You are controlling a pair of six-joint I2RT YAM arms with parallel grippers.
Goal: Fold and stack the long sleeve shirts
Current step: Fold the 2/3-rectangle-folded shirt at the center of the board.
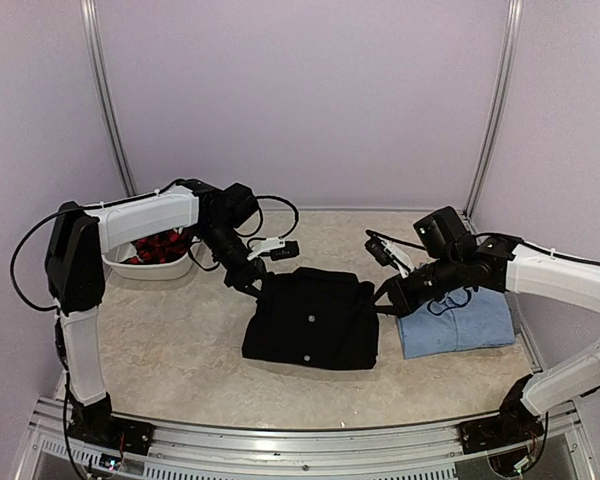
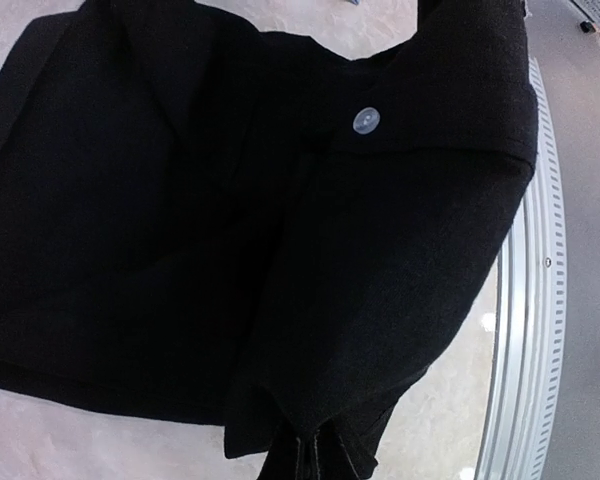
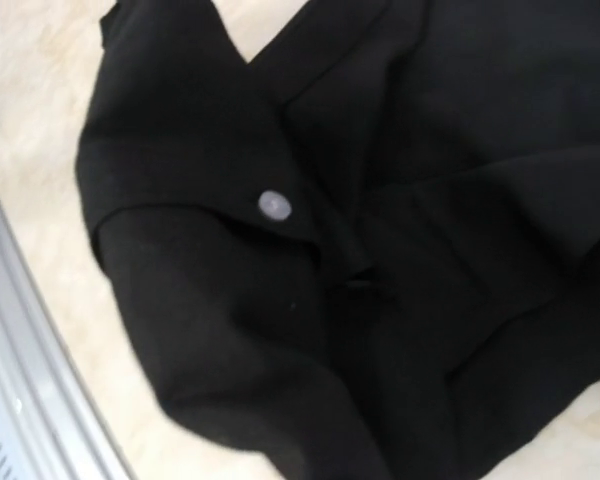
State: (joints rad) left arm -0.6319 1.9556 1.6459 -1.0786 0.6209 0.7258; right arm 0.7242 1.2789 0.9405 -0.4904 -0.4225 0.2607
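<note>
The black shirt (image 1: 313,320) hangs folded from both my grippers over the middle of the table, white buttons showing. It fills the left wrist view (image 2: 230,220) and the right wrist view (image 3: 400,250). My left gripper (image 1: 257,285) is at its far left corner, and its fingers (image 2: 315,460) are pinched shut on a fold of the black cloth. My right gripper (image 1: 388,298) is at the shirt's right edge. Its fingers are hidden under raised black cloth that looks gripped. The light blue shirt (image 1: 455,322) lies folded just right of the black one, under my right arm.
A white bowl (image 1: 150,268) with red items stands at the back left, behind my left arm. A metal rail (image 1: 300,440) runs along the table's front edge and shows in the left wrist view (image 2: 540,300). Walls close in the table on three sides.
</note>
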